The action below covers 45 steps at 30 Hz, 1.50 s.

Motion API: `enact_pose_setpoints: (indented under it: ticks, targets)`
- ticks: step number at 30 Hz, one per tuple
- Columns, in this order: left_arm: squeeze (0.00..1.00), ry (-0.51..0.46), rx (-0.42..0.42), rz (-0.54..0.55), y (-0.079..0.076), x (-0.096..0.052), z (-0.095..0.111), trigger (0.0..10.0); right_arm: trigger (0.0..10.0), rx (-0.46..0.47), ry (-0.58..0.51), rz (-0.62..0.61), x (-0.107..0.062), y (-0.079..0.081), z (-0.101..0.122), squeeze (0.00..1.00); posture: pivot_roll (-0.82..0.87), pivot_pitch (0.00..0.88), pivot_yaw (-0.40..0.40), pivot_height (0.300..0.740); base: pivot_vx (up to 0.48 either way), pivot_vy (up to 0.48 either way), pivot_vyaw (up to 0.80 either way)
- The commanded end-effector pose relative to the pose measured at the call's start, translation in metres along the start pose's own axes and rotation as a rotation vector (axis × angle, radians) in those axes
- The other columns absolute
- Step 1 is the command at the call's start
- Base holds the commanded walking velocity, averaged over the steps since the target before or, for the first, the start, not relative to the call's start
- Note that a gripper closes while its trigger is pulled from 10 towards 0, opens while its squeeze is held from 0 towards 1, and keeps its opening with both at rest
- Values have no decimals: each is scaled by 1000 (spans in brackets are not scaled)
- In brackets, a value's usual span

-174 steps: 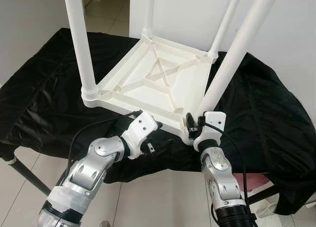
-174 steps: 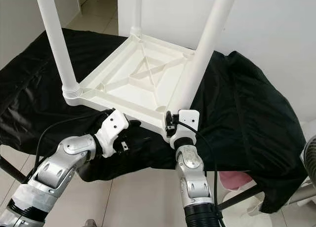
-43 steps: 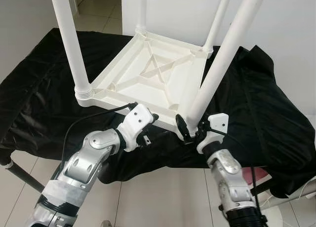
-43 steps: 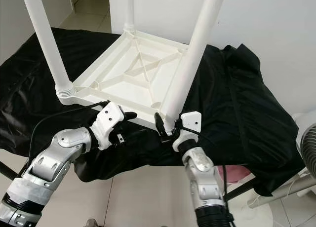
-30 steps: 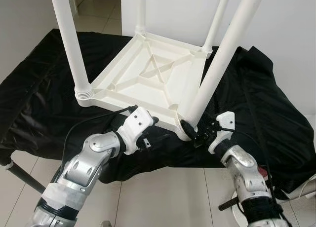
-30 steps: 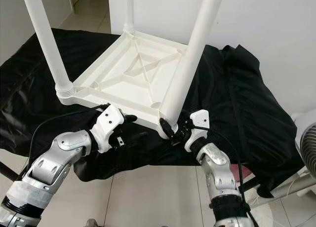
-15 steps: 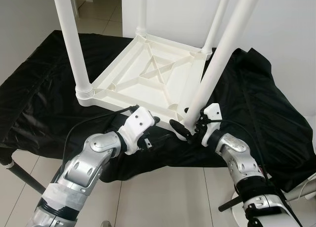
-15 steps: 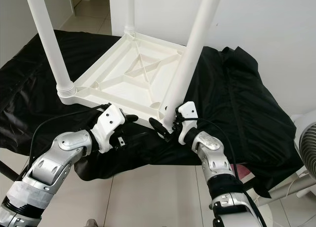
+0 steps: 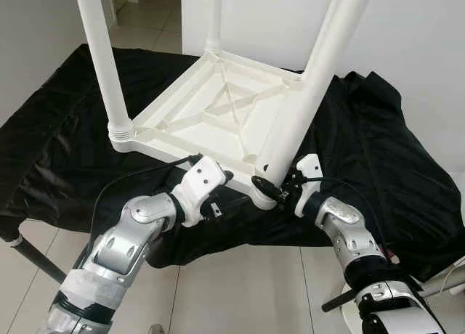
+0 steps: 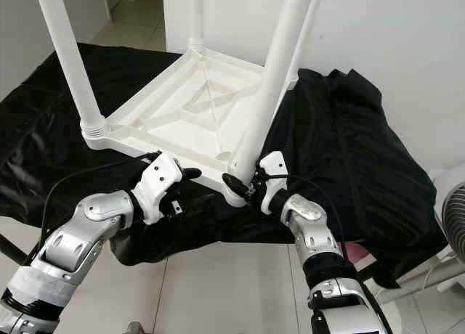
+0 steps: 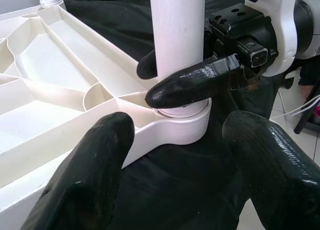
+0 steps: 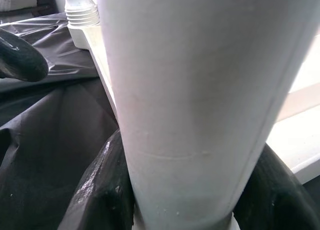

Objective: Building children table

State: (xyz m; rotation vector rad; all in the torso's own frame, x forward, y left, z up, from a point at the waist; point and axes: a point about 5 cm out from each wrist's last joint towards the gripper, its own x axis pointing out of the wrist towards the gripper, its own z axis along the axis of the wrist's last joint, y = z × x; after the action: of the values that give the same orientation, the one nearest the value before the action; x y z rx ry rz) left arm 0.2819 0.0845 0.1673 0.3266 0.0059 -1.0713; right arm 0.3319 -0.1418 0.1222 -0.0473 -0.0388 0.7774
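A white plastic table (image 9: 218, 116) lies upside down on a counter (image 9: 58, 152) draped in a black cloth (image 9: 378, 160), its ribbed underside facing up and its white legs rising out of the corner sockets. The nearest leg (image 9: 305, 102) stands in the front corner socket (image 9: 263, 192), close to the counter's front edge, and leans slightly to the right as it climbs. The right gripper (image 9: 272, 187) is clamped on this leg just above the socket, one black finger (image 11: 192, 84) wrapped across the front of it and the other behind; in the right wrist view the white tube fills the space between the two black fingers (image 12: 102, 190). The left gripper (image 9: 221, 180) hovers just beside the table's front rim, a little left of that socket, with its fingers (image 11: 82, 175) spread apart and holding nothing; the left wrist view looks between them at the corner socket and the right gripper gripping the leg. A second leg (image 9: 98, 58) stands upright in the left corner, and two more rise from the far corners. Pale floor tiles (image 9: 240, 290) show below the counter
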Motion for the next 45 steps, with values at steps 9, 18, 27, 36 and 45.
enact_pose_setpoints:
  ticks: [9,18,27,36,45]
  targets:
    - [0,-6,0,-9,0,3,3,10000,10000,14,-11,-84,-5,-4,-2,0,30,53,-81,740,0,0,0]
    - [0,-8,-7,-10,-1,4,2,10000,10000,25,63,-307,-10,0,-12,0,21,59,-87,740,0,0,0]
    - [0,-9,-10,-20,-3,5,2,10000,10000,86,16,-590,-16,18,-10,0,6,68,-84,740,0,0,0]
    - [0,-7,-7,-29,-4,5,2,10000,10000,128,23,-887,-19,29,-11,0,13,65,-84,740,0,0,0]
    - [0,-6,-7,-38,-5,5,2,10000,10000,146,36,-893,-19,39,-10,0,14,64,-84,740,0,0,0]
